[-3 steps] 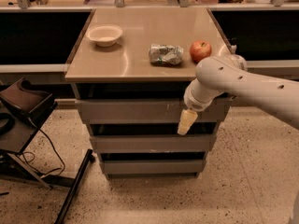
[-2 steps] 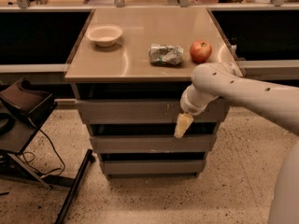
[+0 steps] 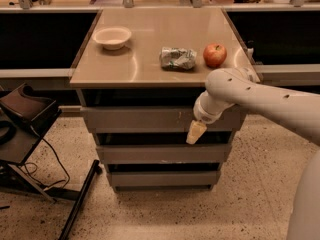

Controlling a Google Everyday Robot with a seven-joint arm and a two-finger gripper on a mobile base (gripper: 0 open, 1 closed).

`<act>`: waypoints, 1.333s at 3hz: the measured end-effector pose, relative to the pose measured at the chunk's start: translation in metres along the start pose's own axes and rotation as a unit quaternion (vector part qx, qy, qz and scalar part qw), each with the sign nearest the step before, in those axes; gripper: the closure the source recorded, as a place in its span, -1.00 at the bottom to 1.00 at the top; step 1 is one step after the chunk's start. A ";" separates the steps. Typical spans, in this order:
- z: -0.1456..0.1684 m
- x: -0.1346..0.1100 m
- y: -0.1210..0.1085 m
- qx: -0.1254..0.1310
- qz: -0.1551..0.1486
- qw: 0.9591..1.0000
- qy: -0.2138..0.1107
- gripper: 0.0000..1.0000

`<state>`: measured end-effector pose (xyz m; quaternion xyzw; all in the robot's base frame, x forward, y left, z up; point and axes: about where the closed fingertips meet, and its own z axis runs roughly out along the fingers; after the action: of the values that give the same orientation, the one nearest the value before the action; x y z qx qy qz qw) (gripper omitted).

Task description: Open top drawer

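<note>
Up on the counter point(image 3: 135, 71), well left of my jaws, I see a bowl point(image 3: 112, 36), then a crumpled packet point(image 3: 178, 58) and an apple point(image 3: 214, 55) almost straight above them. The top drawer point(image 3: 135, 119) runs under the counter edge. My jaws hang tip-down before its lower right part, just right of the pale scratches; I cannot tell whether they are apart or together.
</note>
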<state>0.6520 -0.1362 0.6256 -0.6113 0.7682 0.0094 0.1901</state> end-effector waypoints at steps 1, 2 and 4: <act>0.000 0.000 0.000 0.000 0.000 1.000 0.000 -0.15; 0.000 0.000 0.000 0.000 0.000 1.000 0.000 0.30; -0.016 -0.005 -0.004 0.000 0.000 1.000 0.000 1.00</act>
<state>0.6520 -0.1363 0.6424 -0.6115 0.7680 0.0092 0.1902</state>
